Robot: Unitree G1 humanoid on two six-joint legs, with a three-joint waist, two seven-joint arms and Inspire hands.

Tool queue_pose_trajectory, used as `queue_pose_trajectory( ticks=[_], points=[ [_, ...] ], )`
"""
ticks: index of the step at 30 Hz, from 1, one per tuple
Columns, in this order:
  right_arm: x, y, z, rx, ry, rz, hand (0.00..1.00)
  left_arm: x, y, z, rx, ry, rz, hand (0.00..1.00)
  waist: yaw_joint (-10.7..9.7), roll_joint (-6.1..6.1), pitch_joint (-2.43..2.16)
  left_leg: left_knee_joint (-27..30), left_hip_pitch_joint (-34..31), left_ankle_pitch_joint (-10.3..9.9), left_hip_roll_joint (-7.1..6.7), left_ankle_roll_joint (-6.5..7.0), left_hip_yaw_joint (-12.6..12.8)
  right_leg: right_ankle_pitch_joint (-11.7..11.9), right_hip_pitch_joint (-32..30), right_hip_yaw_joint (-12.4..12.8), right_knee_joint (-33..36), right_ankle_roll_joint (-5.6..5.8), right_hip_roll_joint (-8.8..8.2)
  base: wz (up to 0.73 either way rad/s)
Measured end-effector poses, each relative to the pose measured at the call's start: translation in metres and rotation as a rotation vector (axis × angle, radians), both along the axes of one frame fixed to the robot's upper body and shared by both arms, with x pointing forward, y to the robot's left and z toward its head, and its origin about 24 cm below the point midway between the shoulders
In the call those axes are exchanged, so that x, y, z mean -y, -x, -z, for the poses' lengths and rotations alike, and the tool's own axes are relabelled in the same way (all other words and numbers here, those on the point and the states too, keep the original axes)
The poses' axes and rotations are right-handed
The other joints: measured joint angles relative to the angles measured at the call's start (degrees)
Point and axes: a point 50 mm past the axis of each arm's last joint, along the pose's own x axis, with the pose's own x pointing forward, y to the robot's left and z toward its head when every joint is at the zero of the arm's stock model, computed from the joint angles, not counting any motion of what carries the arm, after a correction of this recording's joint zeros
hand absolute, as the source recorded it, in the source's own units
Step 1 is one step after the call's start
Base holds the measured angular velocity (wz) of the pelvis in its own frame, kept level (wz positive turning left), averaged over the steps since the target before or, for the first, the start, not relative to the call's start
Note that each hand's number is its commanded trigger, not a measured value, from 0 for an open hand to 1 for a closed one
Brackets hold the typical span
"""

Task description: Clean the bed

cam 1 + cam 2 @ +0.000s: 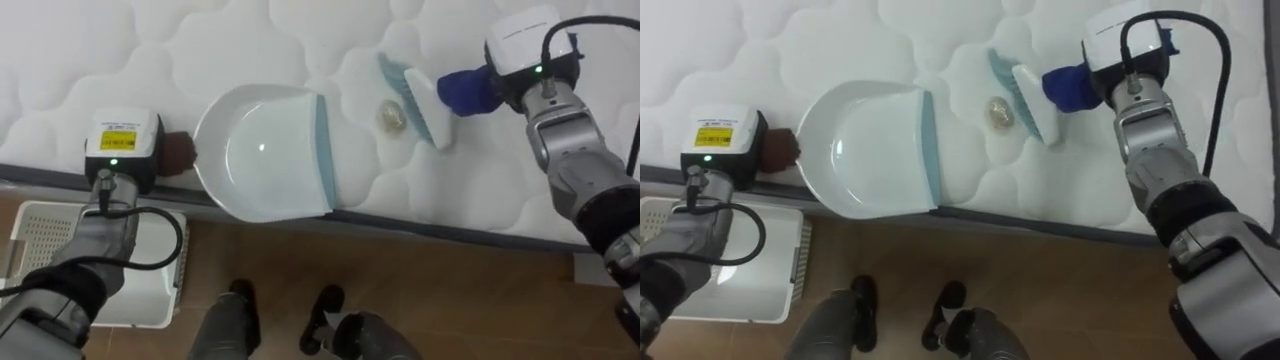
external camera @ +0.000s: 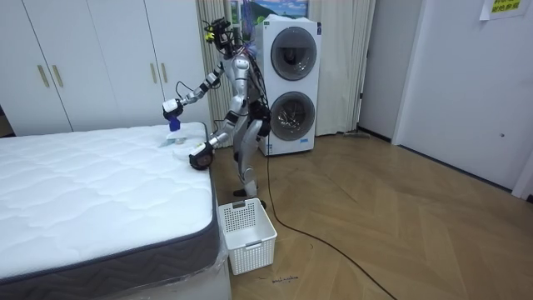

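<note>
A white dustpan (image 1: 262, 150) with a grey-blue lip rests on the white quilted mattress (image 1: 150, 60), jutting over its near edge. My left hand (image 1: 125, 148) is at the dustpan's brown handle (image 1: 178, 152), shut on it. A small crumpled pale scrap (image 1: 390, 118) lies on the mattress between the dustpan's lip and a white brush (image 1: 415, 98). The brush's bristles face the scrap and nearly touch it. My right hand (image 1: 520, 50) is shut on the brush's blue handle (image 1: 465, 90). I stand at the bed's side, bent towards it.
A white slatted basket (image 1: 60, 240) stands on the wood floor beside the bed, below my left arm, also visible as the basket (image 2: 247, 236). Two stacked washing machines (image 2: 290, 83) stand behind me. The mattress edge (image 1: 450, 232) runs across the view.
</note>
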Motion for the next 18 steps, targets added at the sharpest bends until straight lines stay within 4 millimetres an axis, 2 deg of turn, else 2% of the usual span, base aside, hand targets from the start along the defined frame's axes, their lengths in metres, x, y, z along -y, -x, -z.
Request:
queue_pose_trajectory(
  ticks=[4,9,18],
  points=[
    [-0.007,0.000,-0.002,-0.016,-0.024,-0.013,1.00,0.000,0.000,0.000,-0.004,0.000,0.001,1.00,0.04,0.05,0.02,-0.31,0.39,0.04,-0.08,-0.03,0.38,0.00,-0.02,0.35,0.06,0.01,-0.07,-0.03],
    [-0.032,0.008,0.004,-0.026,-0.070,-0.109,1.00,0.000,0.000,0.000,-0.004,0.000,0.003,1.00,0.02,0.18,-0.05,-0.79,0.79,0.09,-0.13,-0.06,1.00,-0.02,-0.23,0.44,0.23,-0.01,-0.33,-0.03],
    [-0.047,0.008,0.001,-0.072,-0.132,-0.132,1.00,0.002,0.000,0.001,-0.004,0.002,0.006,1.00,-0.02,0.48,-0.21,-0.63,0.90,0.09,-0.20,-0.05,1.17,-0.02,-0.44,0.50,0.99,-0.03,-0.40,0.00]
  ],
)
